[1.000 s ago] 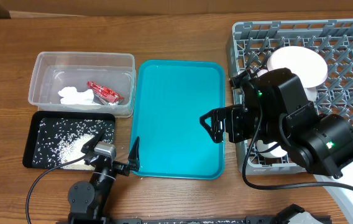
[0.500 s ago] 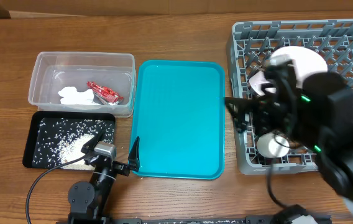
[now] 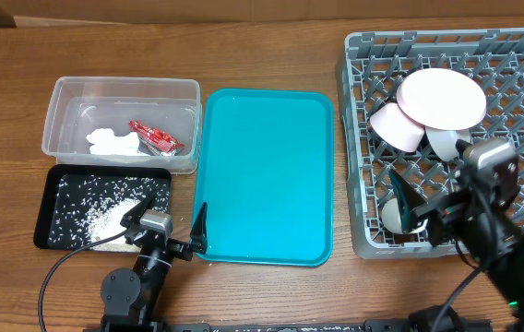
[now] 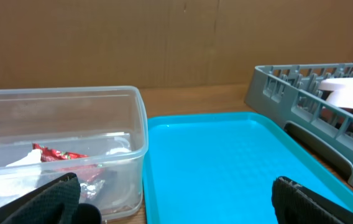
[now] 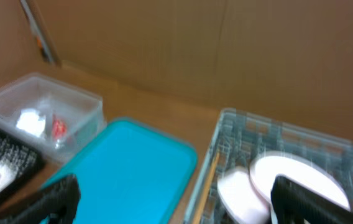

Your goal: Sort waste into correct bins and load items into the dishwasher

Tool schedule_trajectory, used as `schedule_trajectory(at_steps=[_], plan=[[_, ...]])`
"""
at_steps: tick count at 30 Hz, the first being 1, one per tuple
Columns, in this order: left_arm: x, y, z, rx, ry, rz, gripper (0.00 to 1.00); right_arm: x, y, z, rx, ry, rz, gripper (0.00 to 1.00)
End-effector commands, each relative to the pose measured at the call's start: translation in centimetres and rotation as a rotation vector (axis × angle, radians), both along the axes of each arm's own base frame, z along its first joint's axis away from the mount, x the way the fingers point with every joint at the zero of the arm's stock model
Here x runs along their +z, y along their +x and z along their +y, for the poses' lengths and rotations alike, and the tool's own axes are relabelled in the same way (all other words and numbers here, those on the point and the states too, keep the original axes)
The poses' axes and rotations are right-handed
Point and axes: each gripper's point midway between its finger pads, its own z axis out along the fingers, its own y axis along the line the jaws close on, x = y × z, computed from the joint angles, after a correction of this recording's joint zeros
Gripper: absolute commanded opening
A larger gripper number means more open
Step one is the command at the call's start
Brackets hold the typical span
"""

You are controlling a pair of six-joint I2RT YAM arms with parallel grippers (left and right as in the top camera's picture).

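The clear tub (image 3: 68,101) holds the red wrapper (image 3: 156,138) and the white paper scrap (image 3: 113,143). The black tray (image 3: 50,207) holds rice grains (image 3: 105,217). The grey dish rack (image 3: 502,65) holds the white plate (image 3: 442,99), two bowls (image 3: 394,125) (image 3: 446,143) and a cup (image 3: 392,217). The table's wood shows through the rack's left side in the right wrist view. My left gripper (image 3: 168,223) is open and empty at the teal tray's near left corner. My right gripper (image 3: 428,198) is open and empty over the rack.
The teal serving tray (image 3: 262,175) lies between the bins and the rack, with nothing on it. In the left wrist view the tray (image 4: 226,162) lies ahead with the tub (image 4: 58,143) to its left and the rack (image 4: 313,93) to its right. A cardboard wall stands behind the table.
My right arm has drawn back from the rack's left edge toward the front right, uncovering the plate, bowls and cup. The left arm has not moved.
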Motion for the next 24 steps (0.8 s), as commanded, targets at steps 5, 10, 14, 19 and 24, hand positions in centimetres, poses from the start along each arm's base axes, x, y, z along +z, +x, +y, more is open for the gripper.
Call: schedule_trajectory(at_steps=[5, 10, 14, 19, 24], plan=[[0.0, 0.0, 0.0, -0.003, 0.007, -0.006, 1.00, -10.8, -0.2, -0.7, -0.024, -0.010, -0.001, 1.00], [0.0, 0.0, 0.0, -0.003, 0.007, -0.007, 1.00, -16.6, 0.0, -1.8, -0.096, 0.075, -0.004, 1.00], [0.0, 0.0, 0.0, -0.003, 0.007, -0.006, 1.00, -19.8, 0.0, -1.9, -0.097, 0.083, -0.033, 1.00], [0.0, 0.0, 0.0, -0.003, 0.007, -0.006, 1.00, -22.0, 1.1, -1.6, -0.079, 0.100, -0.089, 1.00], [0.0, 0.0, 0.0, -0.003, 0.007, -0.007, 1.00, -20.4, 1.8, -1.5, -0.071, 0.122, -0.218, 1.00]])
